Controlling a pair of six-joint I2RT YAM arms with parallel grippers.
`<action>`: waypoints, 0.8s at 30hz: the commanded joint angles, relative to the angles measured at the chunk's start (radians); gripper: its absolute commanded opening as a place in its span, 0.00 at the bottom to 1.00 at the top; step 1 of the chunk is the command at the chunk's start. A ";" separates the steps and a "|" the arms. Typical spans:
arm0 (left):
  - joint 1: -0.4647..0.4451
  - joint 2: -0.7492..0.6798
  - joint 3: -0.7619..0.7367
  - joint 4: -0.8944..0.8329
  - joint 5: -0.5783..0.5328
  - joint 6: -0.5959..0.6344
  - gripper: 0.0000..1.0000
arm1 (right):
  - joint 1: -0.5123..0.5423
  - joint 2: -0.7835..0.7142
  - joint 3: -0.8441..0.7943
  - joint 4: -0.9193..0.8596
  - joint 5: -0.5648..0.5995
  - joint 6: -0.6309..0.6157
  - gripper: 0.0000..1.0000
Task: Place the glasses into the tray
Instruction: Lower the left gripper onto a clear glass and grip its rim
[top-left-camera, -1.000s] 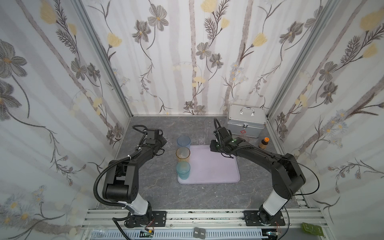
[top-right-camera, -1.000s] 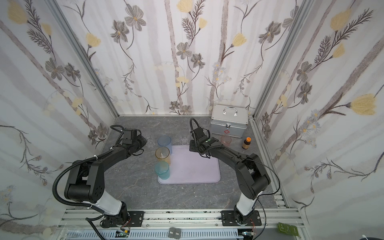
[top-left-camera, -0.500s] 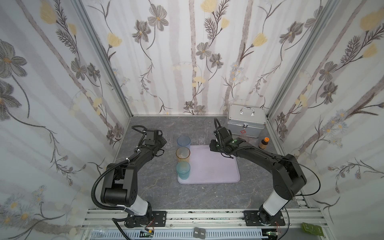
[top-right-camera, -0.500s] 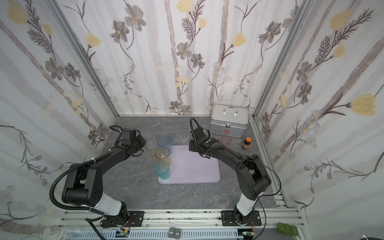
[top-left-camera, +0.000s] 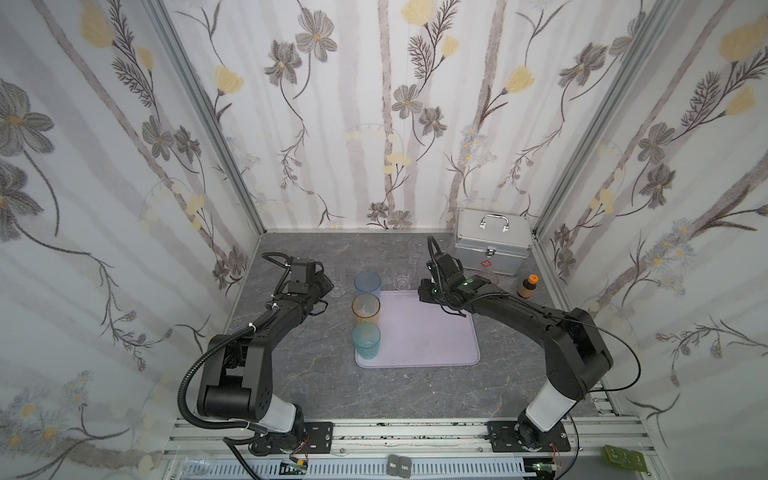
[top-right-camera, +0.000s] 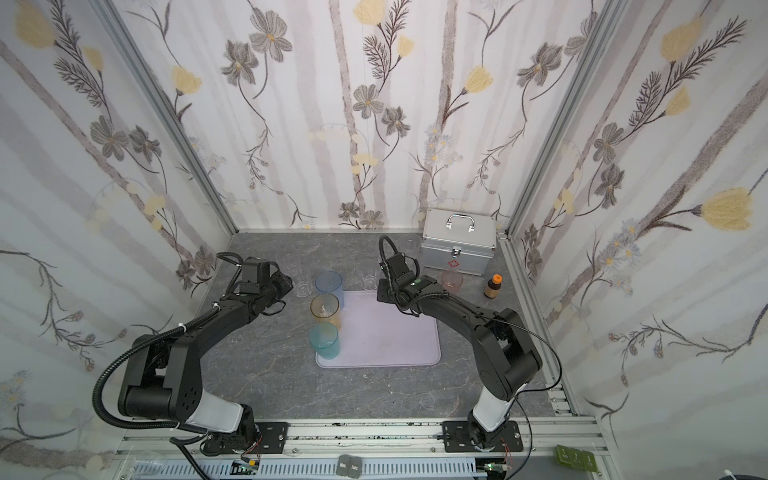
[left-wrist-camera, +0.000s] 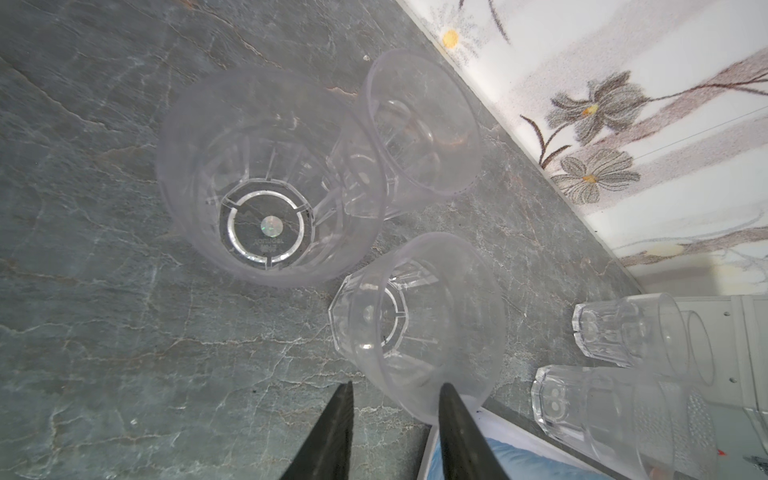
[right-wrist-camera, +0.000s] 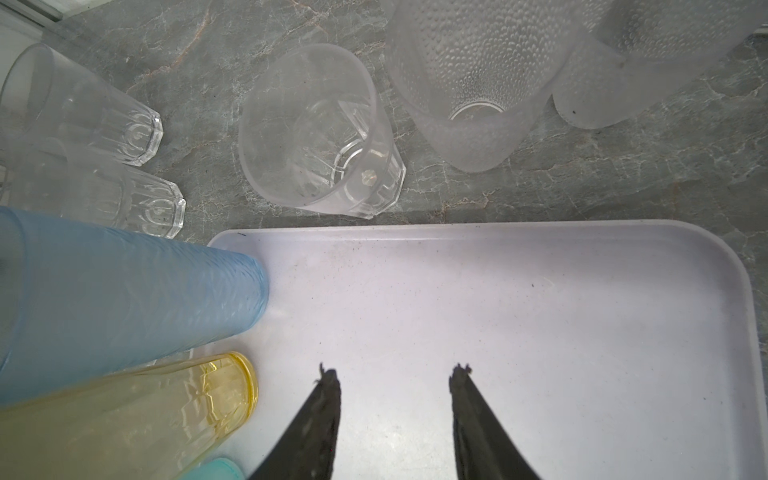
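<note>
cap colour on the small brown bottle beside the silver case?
Orange cap on the small brown bottle; clearest in a top view.

Overall: bright, even, diffuse light; shadows soft throughout.
Top views: wide-angle; frame posts (top-left-camera: 211, 124) lean outward twd edges; centre sharp, small clear items low-contrast.
Walls: white wall panels (top-left-camera: 374, 124) v. bright, near washed out in left wrist view.
Surface: grey surface (top-left-camera: 332, 390) mid-tone; faint soft shadows under arms.
Left wrist: clear glasses (left-wrist-camera: 266, 183) sharp, small glints on bases; left pincer (left-wrist-camera: 397, 384) dark, out of focus.
Right wrist: tray (right-wrist-camera: 540, 324) pale, mild sheen; blue glass (right-wrist-camera: 124, 299) close to lens, soft + stretched at frame edge; right pincer (right-wrist-camera: 393, 369) black silhouette, blurred.
</note>
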 joint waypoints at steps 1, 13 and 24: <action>-0.006 0.023 0.018 0.005 0.009 0.013 0.39 | 0.003 0.008 0.006 0.026 0.011 0.008 0.44; -0.013 0.045 0.001 0.005 -0.010 0.027 0.27 | 0.005 0.018 0.001 0.035 0.008 0.012 0.44; -0.013 0.033 0.002 0.004 -0.005 0.029 0.13 | 0.008 0.015 -0.003 0.036 0.010 0.013 0.45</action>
